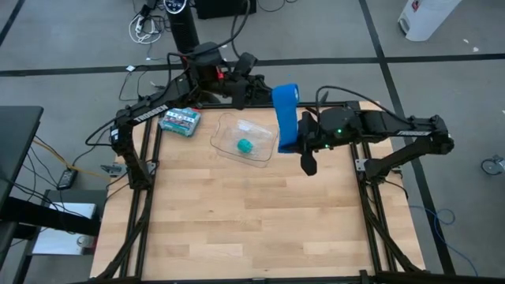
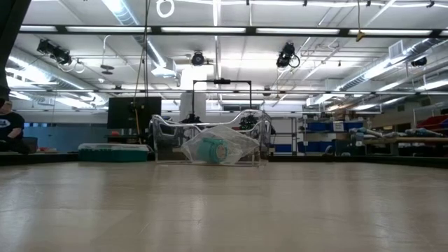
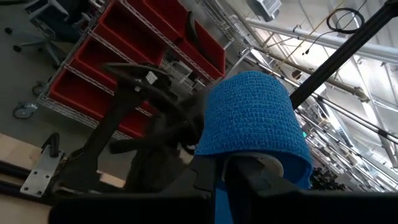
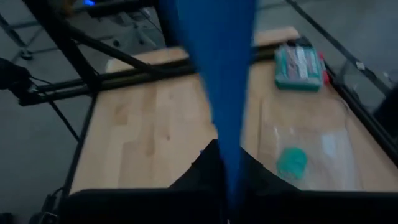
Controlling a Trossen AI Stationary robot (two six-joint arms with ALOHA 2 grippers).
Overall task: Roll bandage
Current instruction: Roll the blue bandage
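Now my right claw (image 1: 293, 143) pinches shut on the bandage (image 1: 286, 110), left claw (image 1: 264, 93) gripping its top; next, wind evenly.

Bright blue bandage (image 1: 286, 117) (woven, crinkled texture); teal-green roll (image 1: 245, 146) inside clear tray (image 1: 225, 128); green-and-white printed box (image 1: 180, 121); pale wood-grain table (image 1: 252, 221); dark arms; red shelf bins (image 3: 134, 37).

"TROSSEN" lettering on left arm (image 1: 150, 113)

Bandage (image 1: 286, 117) stretched between both claws
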